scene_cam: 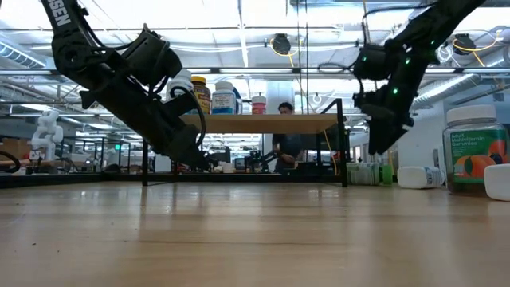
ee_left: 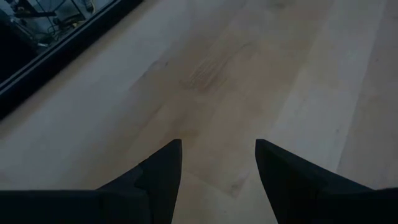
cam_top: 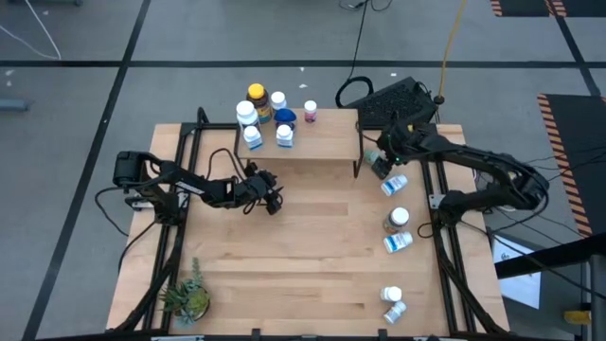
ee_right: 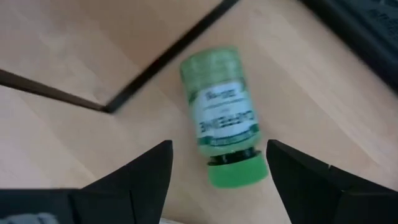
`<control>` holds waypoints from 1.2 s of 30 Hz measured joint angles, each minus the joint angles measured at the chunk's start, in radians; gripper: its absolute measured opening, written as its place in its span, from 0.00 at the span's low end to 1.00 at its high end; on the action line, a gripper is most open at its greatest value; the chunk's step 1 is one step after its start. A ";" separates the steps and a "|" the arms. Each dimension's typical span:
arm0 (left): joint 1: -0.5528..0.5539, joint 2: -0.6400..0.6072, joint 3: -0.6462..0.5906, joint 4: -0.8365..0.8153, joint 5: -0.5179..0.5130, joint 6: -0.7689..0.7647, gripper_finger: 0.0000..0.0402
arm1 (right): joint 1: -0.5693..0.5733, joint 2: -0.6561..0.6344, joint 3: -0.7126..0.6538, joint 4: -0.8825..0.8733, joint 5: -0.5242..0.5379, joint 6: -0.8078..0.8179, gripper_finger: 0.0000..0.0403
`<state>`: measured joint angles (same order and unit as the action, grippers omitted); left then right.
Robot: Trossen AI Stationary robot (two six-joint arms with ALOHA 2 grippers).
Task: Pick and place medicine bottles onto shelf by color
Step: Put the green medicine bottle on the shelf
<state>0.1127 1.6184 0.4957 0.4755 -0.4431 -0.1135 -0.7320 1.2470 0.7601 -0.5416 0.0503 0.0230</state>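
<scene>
green-capped bottle [ee_right: 225,112] blurred – label unreadable, shelf bottles' [cam_top: 266,117] labels too small

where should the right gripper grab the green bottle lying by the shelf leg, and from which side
Grip the green bottle across its labelled body, not the wider cap. It lies on its side on the table, so come straight down from above with one finger on each long side. The right gripper already hangs over it, open and straddling the cap end; shifting toward the label would probably give a surer hold.

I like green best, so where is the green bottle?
In the high view the green bottle lies on its side on the table, right of the shelf, under the open right gripper.
</scene>
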 joint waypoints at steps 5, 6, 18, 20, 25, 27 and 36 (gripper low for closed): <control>0.000 0.000 0.000 0.000 0.028 -0.003 0.52 | -0.034 0.102 0.000 0.042 0.003 -0.037 0.69; 0.000 0.000 0.000 0.000 0.033 -0.004 0.52 | -0.041 0.123 0.000 0.053 0.004 -0.039 0.69; -0.001 0.000 0.000 0.001 0.012 -0.047 0.52 | -0.126 0.256 0.001 0.060 -0.029 -0.013 0.53; -0.001 0.000 0.000 0.002 0.003 -0.050 0.52 | -0.132 0.243 0.001 0.057 -0.028 -0.012 0.48; -0.015 -0.013 0.001 -0.002 0.024 -0.200 0.52 | -0.132 0.139 0.001 0.050 -0.029 -0.016 0.47; -0.027 -0.029 0.002 0.002 0.040 -0.284 0.52 | -0.132 0.074 0.001 0.051 -0.029 -0.016 0.48; -0.132 -0.103 0.002 -0.004 0.132 -0.414 0.52 | -0.060 -0.222 0.001 0.027 -0.028 -0.133 0.48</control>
<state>-0.0191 1.5158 0.4973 0.4717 -0.3107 -0.5278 -0.7916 1.0249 0.7612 -0.5147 0.0222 -0.1100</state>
